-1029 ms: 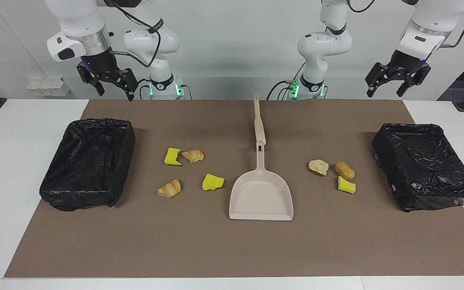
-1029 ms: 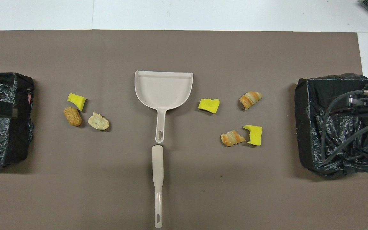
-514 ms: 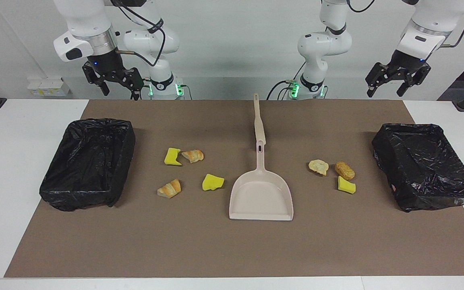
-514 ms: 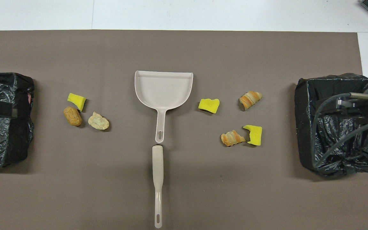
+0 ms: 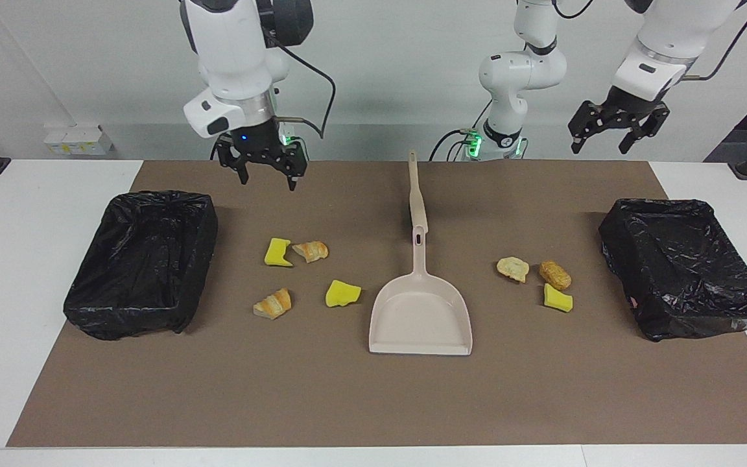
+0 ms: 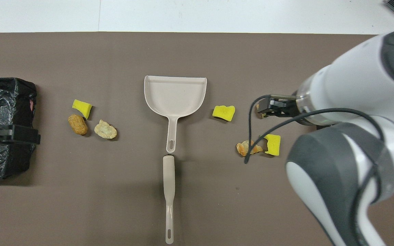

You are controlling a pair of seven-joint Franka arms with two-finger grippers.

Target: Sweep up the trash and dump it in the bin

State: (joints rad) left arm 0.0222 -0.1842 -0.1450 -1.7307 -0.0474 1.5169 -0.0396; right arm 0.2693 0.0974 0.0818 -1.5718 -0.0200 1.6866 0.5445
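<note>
The right hand (image 5: 263,174), fingers apart and empty, hangs over the mat; the brush (image 5: 416,194) lies toward mid-bench, long axis pointing at the robots.

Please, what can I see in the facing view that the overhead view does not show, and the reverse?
Facing view only: the bin at the right arm's end.
Overhead view only: the hole at the end of the stick nearest the robots; here the right arm hides that bin.
Both: the dustpan, the stick, the other bin, the two grippers and most of the trash.
</note>
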